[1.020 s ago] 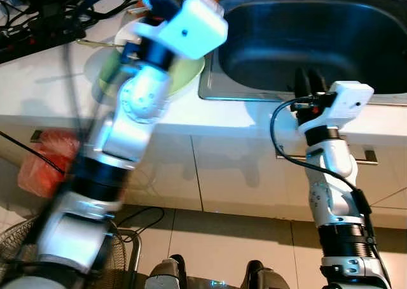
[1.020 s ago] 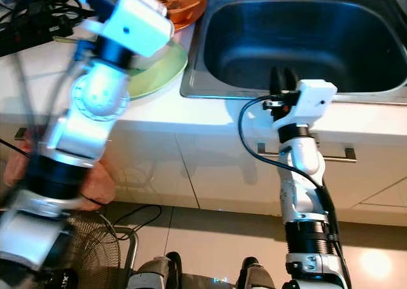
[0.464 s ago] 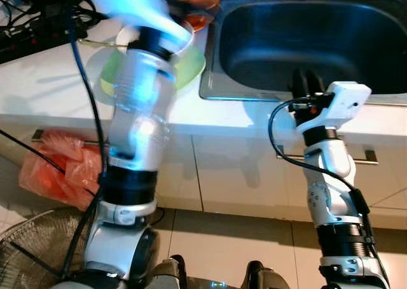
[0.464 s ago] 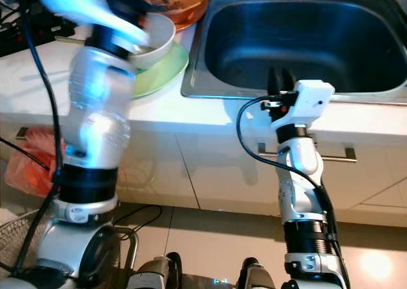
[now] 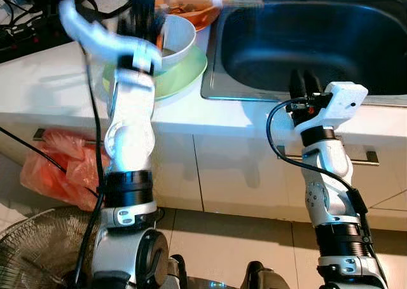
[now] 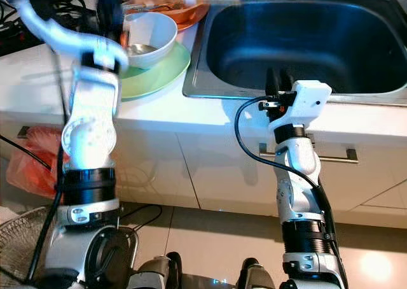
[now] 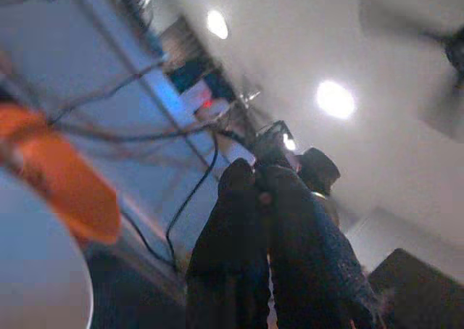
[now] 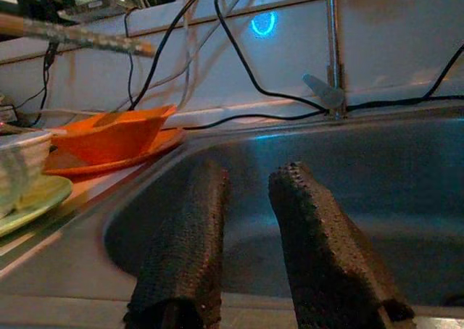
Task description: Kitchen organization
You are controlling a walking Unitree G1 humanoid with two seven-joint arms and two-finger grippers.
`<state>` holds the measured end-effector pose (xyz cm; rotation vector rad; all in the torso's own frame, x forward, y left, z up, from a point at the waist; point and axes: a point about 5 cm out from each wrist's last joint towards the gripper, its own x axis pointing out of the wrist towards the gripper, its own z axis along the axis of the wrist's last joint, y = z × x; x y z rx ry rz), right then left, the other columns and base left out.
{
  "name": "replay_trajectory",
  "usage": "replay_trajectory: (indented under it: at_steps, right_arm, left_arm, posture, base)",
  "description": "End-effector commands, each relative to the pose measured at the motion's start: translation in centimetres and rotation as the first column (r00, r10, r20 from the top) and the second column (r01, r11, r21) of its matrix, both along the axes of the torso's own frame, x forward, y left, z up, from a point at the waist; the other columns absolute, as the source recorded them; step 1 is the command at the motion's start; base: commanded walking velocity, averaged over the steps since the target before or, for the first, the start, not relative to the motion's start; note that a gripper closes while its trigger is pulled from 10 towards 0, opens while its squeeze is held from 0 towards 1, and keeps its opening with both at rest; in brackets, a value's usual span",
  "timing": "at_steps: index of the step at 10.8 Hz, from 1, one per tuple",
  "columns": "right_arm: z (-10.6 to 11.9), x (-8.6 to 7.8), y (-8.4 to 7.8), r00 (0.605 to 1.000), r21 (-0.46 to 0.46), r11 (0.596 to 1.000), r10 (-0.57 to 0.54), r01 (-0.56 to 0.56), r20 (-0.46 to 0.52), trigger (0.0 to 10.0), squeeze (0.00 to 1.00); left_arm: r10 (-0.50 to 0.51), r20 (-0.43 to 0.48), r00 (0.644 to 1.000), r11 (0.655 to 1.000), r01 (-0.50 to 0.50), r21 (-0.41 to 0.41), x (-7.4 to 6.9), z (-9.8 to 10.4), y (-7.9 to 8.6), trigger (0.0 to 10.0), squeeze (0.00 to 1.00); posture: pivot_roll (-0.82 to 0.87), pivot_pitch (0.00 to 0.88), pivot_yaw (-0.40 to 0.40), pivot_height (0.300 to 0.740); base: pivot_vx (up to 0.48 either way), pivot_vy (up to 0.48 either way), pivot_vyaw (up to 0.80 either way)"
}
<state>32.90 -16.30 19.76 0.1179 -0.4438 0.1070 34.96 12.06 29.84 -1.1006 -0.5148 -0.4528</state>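
I see my left claw (image 5: 145, 9) raised above the bench (image 5: 51, 85), blurred, beside the white bowl (image 5: 176, 39); in its wrist view the fingers (image 7: 239, 249) press together, clenched on chopsticks. The bowl sits on the green plate (image 5: 181, 76), with an orange dish (image 6: 172, 6) behind it, beside the steel sink (image 5: 305, 41). My right claw (image 5: 303, 83) hovers at the sink's front rim, its fingers (image 8: 188, 249) parted, released.
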Motion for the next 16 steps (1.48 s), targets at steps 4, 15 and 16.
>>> replay_trajectory:
  at_steps: [4, 15, 16]
  right_arm:
    - [0.4, 0.2, 0.7, 0.999, 0.083, 0.996, 0.033, -0.034, 0.008, 10.0, 0.00]
    - [1.2, 0.4, 0.9, 0.984, 0.541, 0.827, 0.181, -0.154, 0.004, 10.0, 0.00]
    - [1.2, 0.4, 0.7, 0.981, 0.602, 0.783, 0.193, -0.157, 0.004, 10.0, 0.00]
  left_arm:
    - [-0.233, -0.061, 0.971, 0.959, 0.218, -0.183, 0.5, -3.3, -1.1, 10.0, 0.00]
    - [-0.335, -0.138, 0.932, 0.934, 0.309, -0.178, -0.2, -6.8, -4.1, 10.0, 0.00]
    - [-0.332, -0.138, 0.933, 0.935, 0.306, -0.177, -0.2, -6.7, -4.1, 10.0, 0.00]
  posture:
    - [0.10, 0.184, 0.080, 0.740]
    - [0.09, 0.185, 0.077, 0.740]
    - [0.10, 0.183, 0.076, 0.740]
  base:
    - [0.000, 0.000, 0.00]
    - [0.000, 0.000, 0.00]
    - [0.000, 0.000, 0.00]
